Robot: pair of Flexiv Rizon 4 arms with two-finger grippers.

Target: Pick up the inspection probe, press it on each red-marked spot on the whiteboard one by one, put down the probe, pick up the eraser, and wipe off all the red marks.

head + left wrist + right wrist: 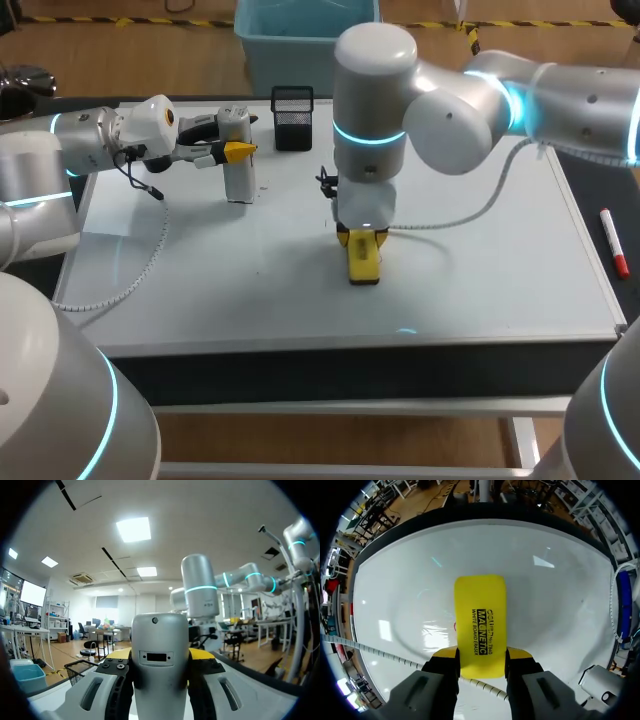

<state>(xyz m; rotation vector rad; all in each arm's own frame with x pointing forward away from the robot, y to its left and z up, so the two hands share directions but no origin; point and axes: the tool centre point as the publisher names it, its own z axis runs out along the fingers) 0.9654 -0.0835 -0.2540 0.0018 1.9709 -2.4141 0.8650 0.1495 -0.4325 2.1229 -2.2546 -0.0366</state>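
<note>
Your left arm (60,150) comes in low from the left edge with its wrist turned sideways, so the fingers point across the board toward the right. The left gripper (160,654) is clamped on the probe (237,170), one yellow tip pressed against each side of the grey body. The probe is upright over the far-left part of the whiteboard (480,270), and its lower end is held clear of the surface. A black mesh cup (292,118) sits just to its right, at the far edge.

Your right arm (560,95) comes in from the far right and reaches past the middle. Its last link hangs straight down, so the fingers aim at the board. The right gripper (481,654) is pinching the yellow eraser (364,258) by its long sides at one end, and the rest of the block sticks out ahead of the fingers. The eraser lies flat near the middle of the board, a bit toward the near edge. In the right wrist view there's a tiny bit of red mark (454,626) peeking out right at the eraser's edge.

A red marker (613,243) lies off the board on the right side of the table.
</note>
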